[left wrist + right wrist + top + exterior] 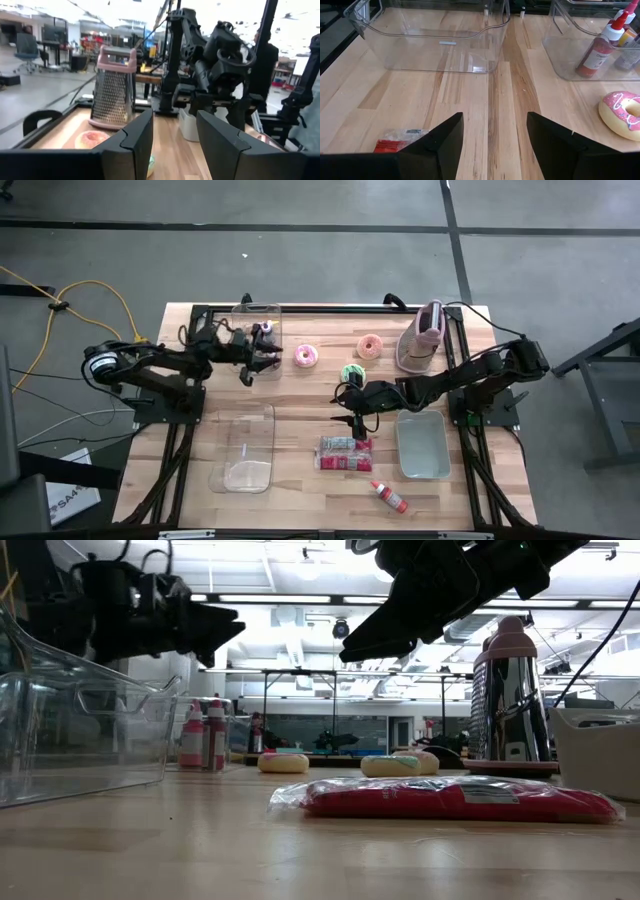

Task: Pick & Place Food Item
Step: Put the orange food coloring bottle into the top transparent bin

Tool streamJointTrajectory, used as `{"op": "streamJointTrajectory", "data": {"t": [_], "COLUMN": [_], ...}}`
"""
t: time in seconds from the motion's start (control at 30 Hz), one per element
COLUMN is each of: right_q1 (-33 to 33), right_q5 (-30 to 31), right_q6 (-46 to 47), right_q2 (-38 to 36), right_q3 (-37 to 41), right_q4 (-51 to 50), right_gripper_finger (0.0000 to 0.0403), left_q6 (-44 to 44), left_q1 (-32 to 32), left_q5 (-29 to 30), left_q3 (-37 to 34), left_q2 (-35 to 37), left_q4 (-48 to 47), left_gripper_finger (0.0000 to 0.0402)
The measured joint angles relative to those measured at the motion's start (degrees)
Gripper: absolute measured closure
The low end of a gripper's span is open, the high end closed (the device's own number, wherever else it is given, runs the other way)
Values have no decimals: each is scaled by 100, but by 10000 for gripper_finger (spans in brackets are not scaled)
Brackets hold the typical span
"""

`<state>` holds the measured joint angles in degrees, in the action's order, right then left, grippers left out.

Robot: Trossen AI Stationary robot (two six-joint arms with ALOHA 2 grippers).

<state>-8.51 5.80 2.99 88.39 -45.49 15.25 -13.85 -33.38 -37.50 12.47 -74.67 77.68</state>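
Three donuts lie flat on the wooden table: a pink-iced one [305,357], a peach one [370,345] and a green one [352,372]. A red food packet [343,452] in clear wrap lies flat nearer the front. My left gripper [260,352] hovers open beside the far clear bin [256,320], pointing toward the donuts, with nothing between its fingers [135,140]. My right gripper [346,398] hangs open above the table between the green donut and the packet; its wrist view shows the packet [395,142] and the pink donut [622,115] beyond the fingers.
The far clear bin holds sauce bottles [595,52]. An empty clear bin [245,448] stands at the near left and a pale tray [422,445] at the near right. A metal grater with a pink top [425,335] stands at the far right. A small bottle [388,496] lies near the front edge.
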Motion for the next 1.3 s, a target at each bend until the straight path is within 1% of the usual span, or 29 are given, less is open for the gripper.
{"op": "streamJointTrajectory", "data": {"t": [0.27,0.43,0.5,0.7,0.8,0.87,0.93,1.3], "right_q1": [0,0,0,0,0,0,0,0], "right_q5": [0,0,0,0,0,0,0,0], "right_q6": [0,1,1,1,0,1,-1,1], "right_q2": [0,-1,1,1,1,0,0,1], "right_q3": [-1,-1,-1,-1,-1,-1,-1,-1], "right_q4": [0,0,0,0,0,1,0,0], "right_gripper_finger": [196,196,196,196,196,196,196,196], "left_q6": [510,762,909,1192,1301,1381,1414,823], "left_q1": [766,1303,1467,1797,1922,2000,2065,2139], "left_q5": [497,1116,1271,1787,2260,2486,2558,2563], "left_q3": [434,778,946,1373,1405,1408,1409,1410], "left_q2": [0,0,0,66,270,400,467,485], "left_q4": [-1005,-1767,-2125,-3325,-3791,-3949,-3943,-3935], "left_gripper_finger": [255,254,254,254,254,254,254,254]}}
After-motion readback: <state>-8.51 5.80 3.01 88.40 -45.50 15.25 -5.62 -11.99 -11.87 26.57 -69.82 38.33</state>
